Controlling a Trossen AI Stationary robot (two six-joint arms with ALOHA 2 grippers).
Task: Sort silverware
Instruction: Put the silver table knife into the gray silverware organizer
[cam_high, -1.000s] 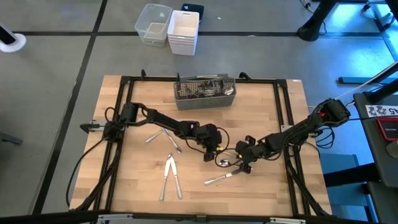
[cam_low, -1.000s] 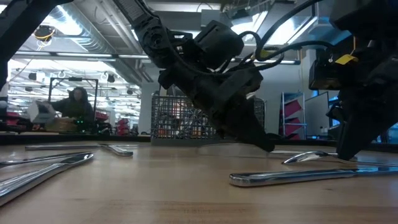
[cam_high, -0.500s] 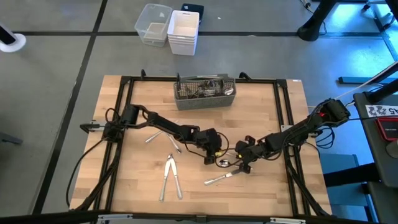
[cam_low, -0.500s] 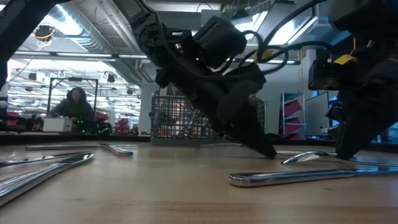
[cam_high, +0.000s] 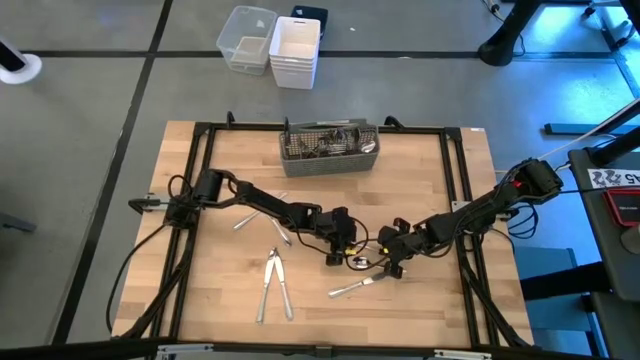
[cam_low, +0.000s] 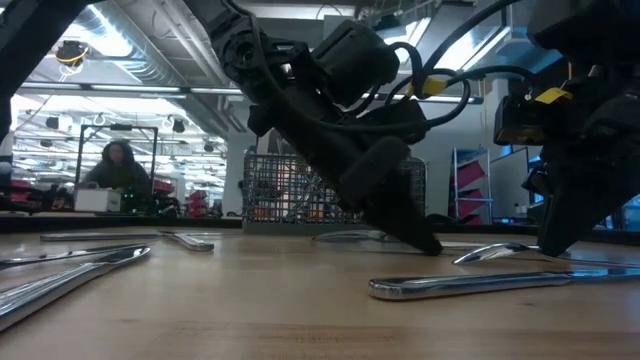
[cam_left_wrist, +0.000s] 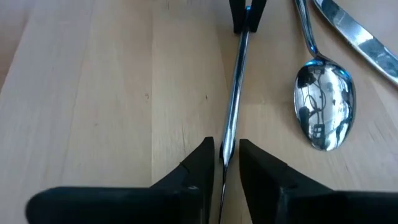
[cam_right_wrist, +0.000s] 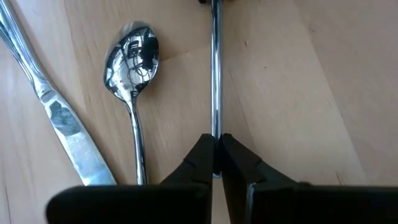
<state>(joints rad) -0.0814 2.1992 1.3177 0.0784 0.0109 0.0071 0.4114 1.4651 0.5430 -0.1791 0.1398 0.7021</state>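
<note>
A slim piece of silverware, seen edge-on, runs level between my two grippers, low over the wooden table. My left gripper is open at one end of it, a finger on either side and a small gap at each. My right gripper faces it from the table's right and is shut on the other end. A spoon and a table knife lie flat on the table beside the piece. In the high view the two grippers meet at centre right, left and right. My right gripper pinches the piece's end between its two fingers, slanting down from the table's right side, with the fingers lying along the piece. The piece runs straight and level away from the fingers; whether it rests on the table I cannot tell.
A grey wire-mesh caddy holding more silverware stands at the far middle. Loose pieces lie near the front left and left of centre. White bins sit on the floor beyond the table. A person shows far off in the room.
My left gripper has rolled a little about its wrist while its tip has stayed at the piece's end. My right gripper and the spoon and knife beside it have kept still.
</note>
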